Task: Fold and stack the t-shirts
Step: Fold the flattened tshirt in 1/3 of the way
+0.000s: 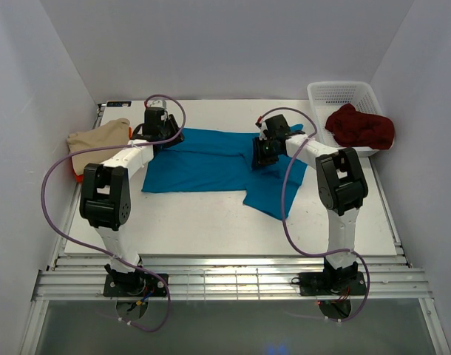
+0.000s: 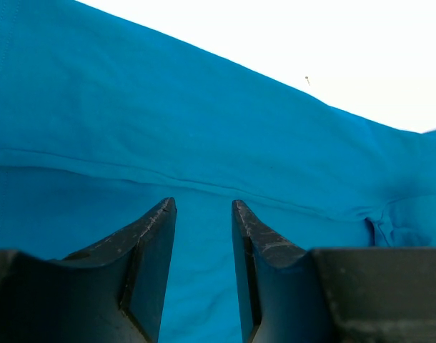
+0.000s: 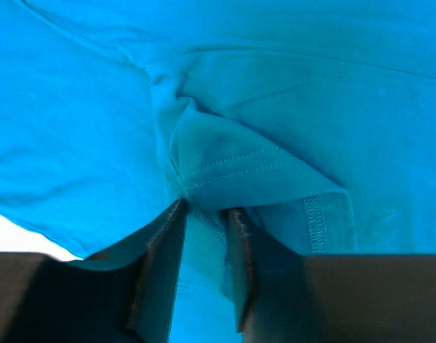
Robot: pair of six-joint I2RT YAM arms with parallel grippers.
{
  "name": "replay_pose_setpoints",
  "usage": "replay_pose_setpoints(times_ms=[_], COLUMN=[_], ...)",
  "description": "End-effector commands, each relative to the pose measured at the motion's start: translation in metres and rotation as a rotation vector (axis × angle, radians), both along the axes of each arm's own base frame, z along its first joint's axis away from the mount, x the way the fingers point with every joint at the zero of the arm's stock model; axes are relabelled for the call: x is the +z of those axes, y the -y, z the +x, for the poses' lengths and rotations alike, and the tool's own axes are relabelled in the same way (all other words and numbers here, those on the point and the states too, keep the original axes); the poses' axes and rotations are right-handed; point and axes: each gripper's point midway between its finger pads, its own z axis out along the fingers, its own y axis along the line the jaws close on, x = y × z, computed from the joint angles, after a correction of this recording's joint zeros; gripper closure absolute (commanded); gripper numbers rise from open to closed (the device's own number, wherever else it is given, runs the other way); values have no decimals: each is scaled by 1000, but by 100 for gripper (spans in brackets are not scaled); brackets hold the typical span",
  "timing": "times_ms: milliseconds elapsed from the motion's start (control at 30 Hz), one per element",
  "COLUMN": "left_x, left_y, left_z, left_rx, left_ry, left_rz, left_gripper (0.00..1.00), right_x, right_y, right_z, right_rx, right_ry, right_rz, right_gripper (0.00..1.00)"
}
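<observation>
nearest, bare counter (image 1: 211, 222) between the 2 arms, then the teal t-shirt (image 1: 211, 166) spread flat across the middle, 1 flap reaching toward the near right. step in hand, by the look of it: fold of the teal t-shirt being set up, not yet a tidy packet and no stack begun. right jaws down on the right side of that shirt, narrow, closing on a puckered ridge of teal cloth beside a stitched hem. left jaws a little farther back at the shirt's far-left edge, narrowly apart with smooth teal cloth filling the gap; cannot tell whether pinched or only hovered over. next move, as a guess: a sure hold on both sides first, then both lifted together and carried toward the near edge, level and in step, to lay 1 half over the other without dragging the rest or twisting the flap. counted: 2 arms, 1 white basket (image 1: 344, 90), 4 t-shirts at most. 1 teal on the counter; 1 beige t-shirt (image 1: 100, 137) bunched at the far-left edge; 1 sliver of bright red (image 1: 78, 176) under its near side, probably the bright red t-shirt, mostly hidden; 1 maroon t-shirt (image 1: 358, 127) heaped over the basket's right rim at the far right.
</observation>
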Motion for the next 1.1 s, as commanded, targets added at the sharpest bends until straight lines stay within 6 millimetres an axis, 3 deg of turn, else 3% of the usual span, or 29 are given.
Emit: replay_pose_setpoints(times_ms=[0, 100, 167, 400, 833, 967, 1067], left_x=[35, 36, 37, 32, 32, 31, 30], left_y=[-2, -3, -3, 2, 4, 5, 5], left_z=[0, -2, -4, -6, -9, -11, -11], left_rx=[9, 10, 7, -13, -25, -28, -29], left_ry=[82, 85, 87, 75, 71, 70, 67], left_rz=[-13, -6, -5, -27, -36, -36, -41], left_gripper=[52, 52, 52, 52, 52, 52, 52], right_x=[19, 16, 18, 29, 30, 32, 35], right_y=[-6, -11, -15, -22, -28, -31, -35], right_z=[9, 10, 9, 10, 14, 11, 5], right_rx=[2, 10, 19, 46, 56, 70, 90], right_ry=[47, 43, 47, 69, 76, 80, 84], right_rz=[24, 32, 38, 30, 13, 16, 21], right_gripper=[65, 78, 80, 67, 64, 89, 92])
